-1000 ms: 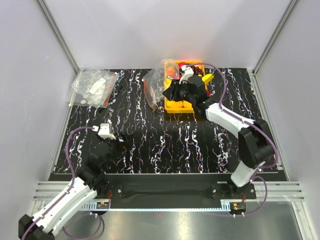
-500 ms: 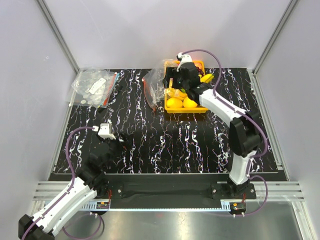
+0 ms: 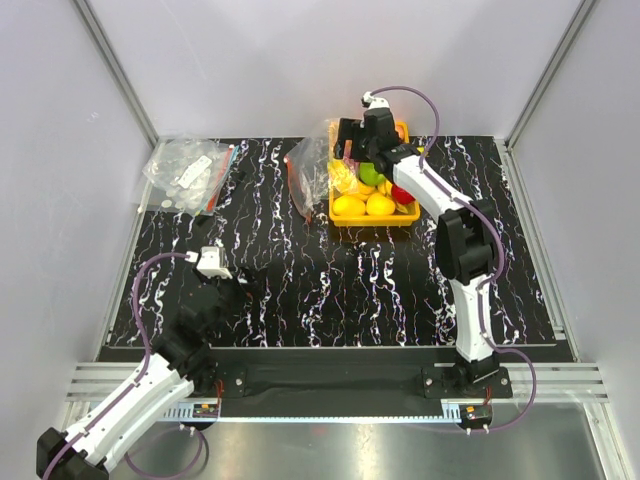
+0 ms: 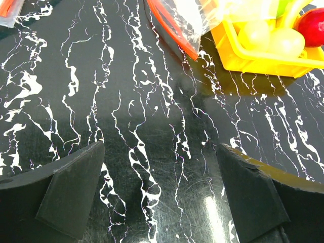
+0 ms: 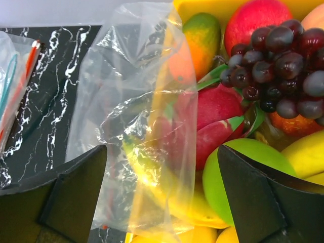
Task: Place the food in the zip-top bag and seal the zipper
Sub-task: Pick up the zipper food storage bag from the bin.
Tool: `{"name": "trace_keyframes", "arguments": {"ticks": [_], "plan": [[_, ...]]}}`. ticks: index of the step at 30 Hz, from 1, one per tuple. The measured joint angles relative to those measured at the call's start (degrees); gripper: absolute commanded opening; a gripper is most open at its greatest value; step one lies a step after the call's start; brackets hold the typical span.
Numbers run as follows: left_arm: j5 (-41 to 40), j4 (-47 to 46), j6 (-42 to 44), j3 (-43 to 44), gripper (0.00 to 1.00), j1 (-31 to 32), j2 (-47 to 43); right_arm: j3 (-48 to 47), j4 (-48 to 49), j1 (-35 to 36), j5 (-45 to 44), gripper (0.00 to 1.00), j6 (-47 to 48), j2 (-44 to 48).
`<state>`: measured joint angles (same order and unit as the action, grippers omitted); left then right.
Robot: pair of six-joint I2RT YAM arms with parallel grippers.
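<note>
The clear zip-top bag (image 3: pixel 312 170) lies at the back of the table, draped against the left side of the yellow tray (image 3: pixel 368 219); it also shows in the right wrist view (image 5: pixel 136 131). Its red-orange zipper (image 4: pixel 169 28) runs along its left edge. The tray holds plastic fruit: lemons (image 3: pixel 365 205), a green apple (image 5: pixel 243 172), dark grapes (image 5: pixel 278 66), a red dragon fruit (image 5: pixel 217 119). My right gripper (image 3: pixel 355 150) hovers open over the tray's left part and the bag's edge, holding nothing. My left gripper (image 3: pixel 235 285) is open and empty over bare table at the near left.
A pile of clear packets with white labels (image 3: pixel 190 172) lies at the back left corner. The black marbled table (image 3: pixel 330 290) is walled by white panels on three sides. The right arm stretches from the near right base to the tray.
The right gripper has moved back and slightly right, from over the tray's front left to its back left part, uncovering the lemons. The left arm has not moved.
</note>
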<state>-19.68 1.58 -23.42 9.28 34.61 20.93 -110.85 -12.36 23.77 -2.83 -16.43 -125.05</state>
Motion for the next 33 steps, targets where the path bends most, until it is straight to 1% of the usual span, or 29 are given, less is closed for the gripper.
{"name": "trace_keyframes", "arguments": {"ticks": [2, 3, 5, 6, 7, 8, 9, 10, 16, 20, 26, 28, 29, 33], "plan": [[0.0, 0.0, 0.0, 0.0, 0.99, 0.0, 0.2, -1.01, -0.5, -0.87, 1.77, 0.92, -0.31, -1.55], [0.0, 0.0, 0.0, 0.0, 0.99, 0.0, 0.28, -1.49, -0.61, -1.16, 2.99, 0.87, -0.57, -2.29], [0.02, 0.0, 0.02, 0.02, 0.99, 0.0, 0.39, -1.97, -0.55, -1.44, 5.16, 0.71, -1.27, -3.28], [0.07, 0.0, 0.02, 0.02, 0.99, 0.0, 0.48, -1.99, -0.17, -1.49, 6.58, 0.59, -1.68, -3.69], [0.2, 0.0, 0.02, 0.07, 0.99, 0.0, 0.59, -1.99, 0.33, -1.62, 8.35, 0.42, -2.21, -4.07], [0.24, 0.0, 0.02, 0.09, 0.99, 0.0, 0.63, -1.97, 0.94, -1.7, 9.86, 0.18, -2.58, -4.33], [0.26, 0.0, 0.02, 0.11, 0.99, 0.0, 0.63, -1.81, 1.42, -1.75, 11.13, 0.07, -2.91, -4.42], [0.33, -0.02, 0.04, 0.13, 0.99, 0.0, 0.63, -1.4, 2.21, -1.81, 12.28, 0.0, -3.56, -4.42], [0.44, -0.02, 0.04, 0.13, 0.99, 0.0, 0.83, 2.01, 7.34, -2.36, 16.87, 0.0, -4.15, -3.61], [0.39, 0.04, 0.04, 0.22, 0.99, 0.0, 1.07, 5.64, 7.45, -2.29, 19.52, 0.0, -3.23, -0.15], [0.37, 1.36, 0.04, 1.92, 0.98, 0.0, 0.15, 9.94, 3.82, 0.68, 24.94, 0.0, 0.61, 9.22], [0.33, 2.27, 0.09, 2.32, 0.98, 0.0, -1.73, 11.52, 2.1, 2.67, 27.3, 0.0, 2.43, 12.96], [0.33, 2.73, 0.15, 2.36, 0.98, 0.0, -3.02, 13.6, 1.18, 3.8, 29.44, 0.0, 3.52, 15.82], [-0.02, 3.74, 0.52, 2.38, 0.98, 0.0, -7.45, 19.3, -1.95, 7.52, 35.41, 0.0, 5.2, 22.64]]}}
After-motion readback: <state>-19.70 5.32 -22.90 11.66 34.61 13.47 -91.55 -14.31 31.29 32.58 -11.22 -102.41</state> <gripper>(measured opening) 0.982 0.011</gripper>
